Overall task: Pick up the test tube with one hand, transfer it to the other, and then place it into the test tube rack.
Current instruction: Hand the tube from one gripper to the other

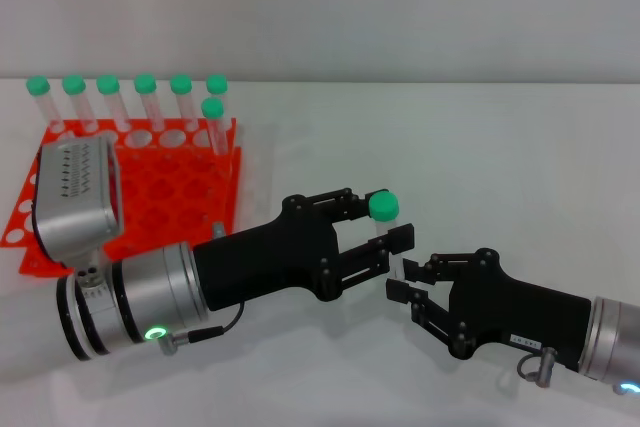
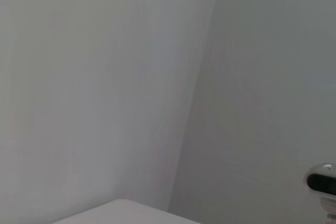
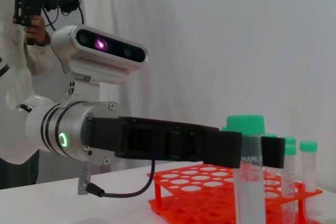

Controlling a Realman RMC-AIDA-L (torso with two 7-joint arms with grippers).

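My left gripper is closing on the test tube, a clear tube with a green cap that my right gripper holds upright above the table, right of the orange-red rack. My right gripper is right at the tube's lower end, facing the left one. In the right wrist view the tube stands close up, with the left gripper's black fingers across it just below the cap. The rack lies behind it. The left wrist view shows mostly pale walls.
Several other green-capped tubes stand along the rack's far rows and also show in the right wrist view. The left arm's wrist camera hangs over the rack's near side. A person stands behind the left arm.
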